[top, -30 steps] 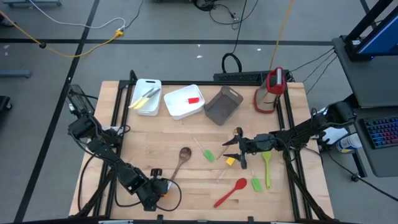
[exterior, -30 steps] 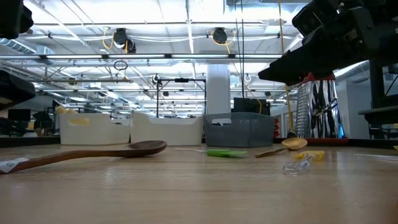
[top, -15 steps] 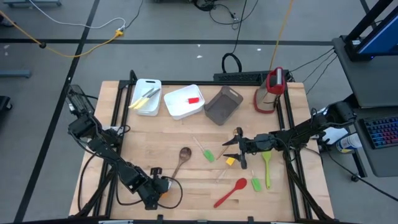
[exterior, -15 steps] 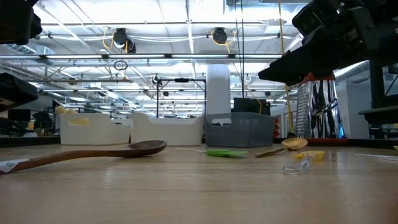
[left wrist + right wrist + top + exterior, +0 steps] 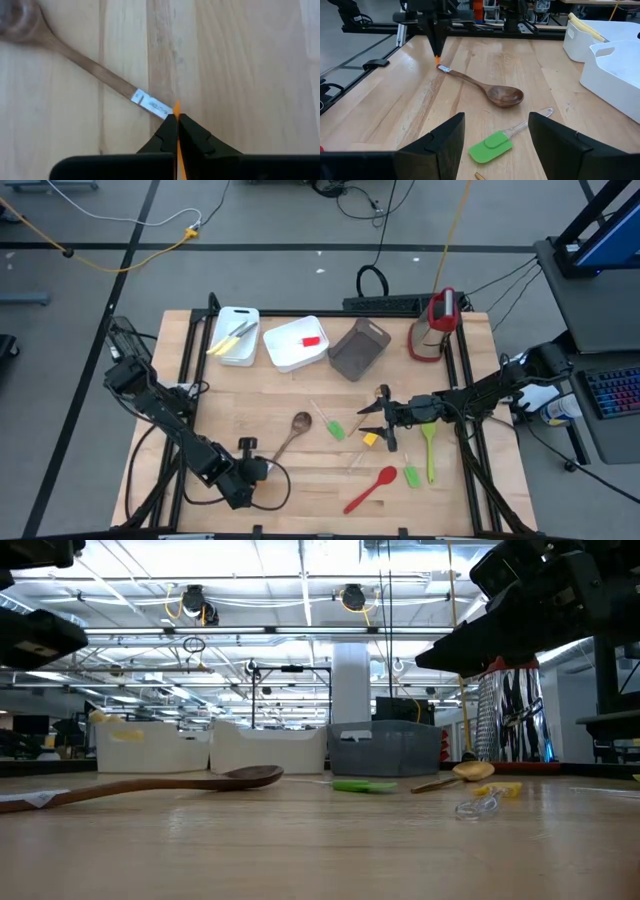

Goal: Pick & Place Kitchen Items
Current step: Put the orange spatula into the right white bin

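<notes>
Left arm at the wooden spoon's handle end

The wooden table [image 5: 300, 395] carries scattered utensils – the wooden spoon [image 5: 292, 435] lies at its near left middle. The left gripper [image 5: 176, 122] is pinched tight at the labelled handle tip. The right gripper [image 5: 495, 131] hovers half open, empty, above the green spatula [image 5: 491, 146].

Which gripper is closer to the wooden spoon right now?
Left. The left gripper sits shut at the handle tip of the wooden spoon; the right gripper hovers open beyond its bowl.
</notes>
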Tool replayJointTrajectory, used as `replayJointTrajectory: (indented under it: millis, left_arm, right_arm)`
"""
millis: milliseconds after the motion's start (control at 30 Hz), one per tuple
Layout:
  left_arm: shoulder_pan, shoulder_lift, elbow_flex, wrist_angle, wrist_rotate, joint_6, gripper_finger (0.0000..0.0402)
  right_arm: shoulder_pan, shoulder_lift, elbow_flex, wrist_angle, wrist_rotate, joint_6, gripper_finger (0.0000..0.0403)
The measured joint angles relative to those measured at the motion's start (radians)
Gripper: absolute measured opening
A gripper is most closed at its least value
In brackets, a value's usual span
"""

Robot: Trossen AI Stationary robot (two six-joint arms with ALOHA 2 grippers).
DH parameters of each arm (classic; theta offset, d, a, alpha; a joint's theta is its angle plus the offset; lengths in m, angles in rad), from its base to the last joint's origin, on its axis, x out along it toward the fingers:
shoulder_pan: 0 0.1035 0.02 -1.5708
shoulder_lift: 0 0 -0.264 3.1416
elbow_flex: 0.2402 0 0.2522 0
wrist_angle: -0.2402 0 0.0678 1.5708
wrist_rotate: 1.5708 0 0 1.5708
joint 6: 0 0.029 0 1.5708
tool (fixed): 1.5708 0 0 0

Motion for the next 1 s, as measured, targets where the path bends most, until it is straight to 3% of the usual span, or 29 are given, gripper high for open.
replayJointTrajectory:
  millis: [500, 767, 1000]
  left_arm:
    - [0.127, -0.003, 0.005, -0.027, -0.123, 0.121, 0.0001]
    - [0.314, -0.003, 0.009, -0.025, -0.178, 0.204, 0.0001]
    - [0.512, -0.004, 0.097, -0.027, -0.18, 0.418, 0.0001]
  right_arm:
    - [0.0, 0.0, 0.0, 0.0, 0.0, 0.0, 0.0212]
    - [0.0, 0.0, 0.0, 0.001, 0.0, 0.0, 0.0212]
    - [0.0, 0.0, 0.0, 0.001, 0.0, -0.003, 0.0212]
